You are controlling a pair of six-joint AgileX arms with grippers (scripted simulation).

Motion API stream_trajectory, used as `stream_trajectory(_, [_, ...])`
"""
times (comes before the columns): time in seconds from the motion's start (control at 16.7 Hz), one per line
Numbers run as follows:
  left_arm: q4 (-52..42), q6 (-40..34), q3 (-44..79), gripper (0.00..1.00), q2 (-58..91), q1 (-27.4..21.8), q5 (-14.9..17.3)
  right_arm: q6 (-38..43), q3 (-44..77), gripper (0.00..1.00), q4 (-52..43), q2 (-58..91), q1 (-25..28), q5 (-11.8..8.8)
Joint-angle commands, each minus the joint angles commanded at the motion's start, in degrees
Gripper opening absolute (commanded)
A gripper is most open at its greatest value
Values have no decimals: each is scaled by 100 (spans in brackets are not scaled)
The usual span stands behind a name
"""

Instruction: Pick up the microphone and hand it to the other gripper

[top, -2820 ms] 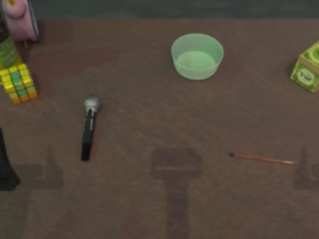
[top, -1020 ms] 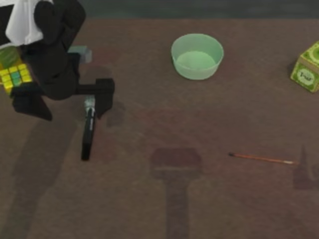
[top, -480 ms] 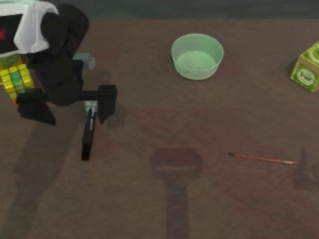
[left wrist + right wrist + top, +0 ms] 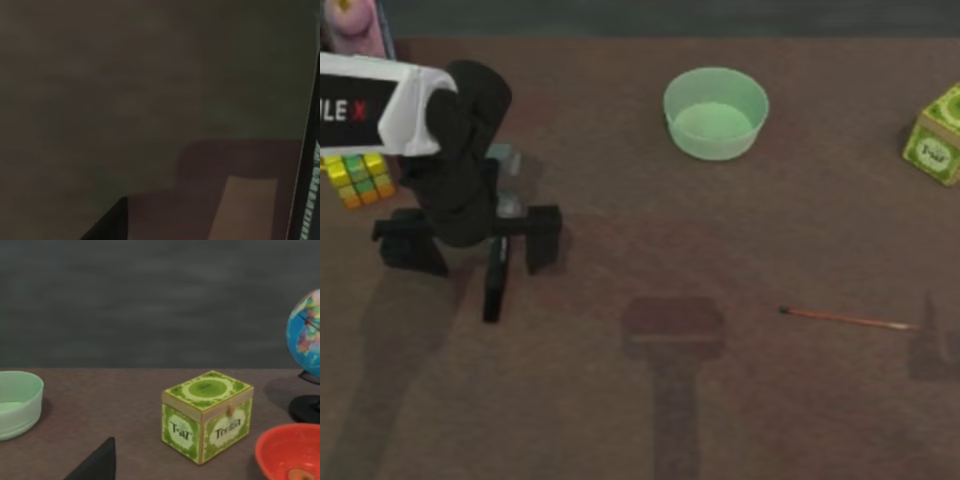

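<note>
Top view: left gripper (image 4: 470,243) astride microphone (image 4: 495,282).

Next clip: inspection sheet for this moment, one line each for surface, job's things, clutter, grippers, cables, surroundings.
Surface: brown table, shadows on it.
Job's things: microphone lying flat on the table's left side, head hidden under the arm.
Clutter: green bowl; tea box; orange-brown stick; colour cube; pink item; red bowl; globe.
Grippers: left gripper open, fingers either side of the microphone's upper handle. Right gripper parked, one finger tip showing.
Cables: nothing seen.
Surroundings: dark wall. Left wrist view is dark.
</note>
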Motion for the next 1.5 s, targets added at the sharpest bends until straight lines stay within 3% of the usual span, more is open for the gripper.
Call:
stream_trajectory(0.18, [0,0,0,100,0,0,0,0,0,100,0,0,0,0])
stream_trajectory(0.96, [0,0,0,2,0,0,0,0,0,100,0,0,0,0])
stream_trajectory(1.44, [0,0,0,0,0,0,0,0,0,100,0,0,0,0])
stream_trajectory(1.5, [-218,228,71,0,-358,42,-306,0,0,100,0,0,0,0])
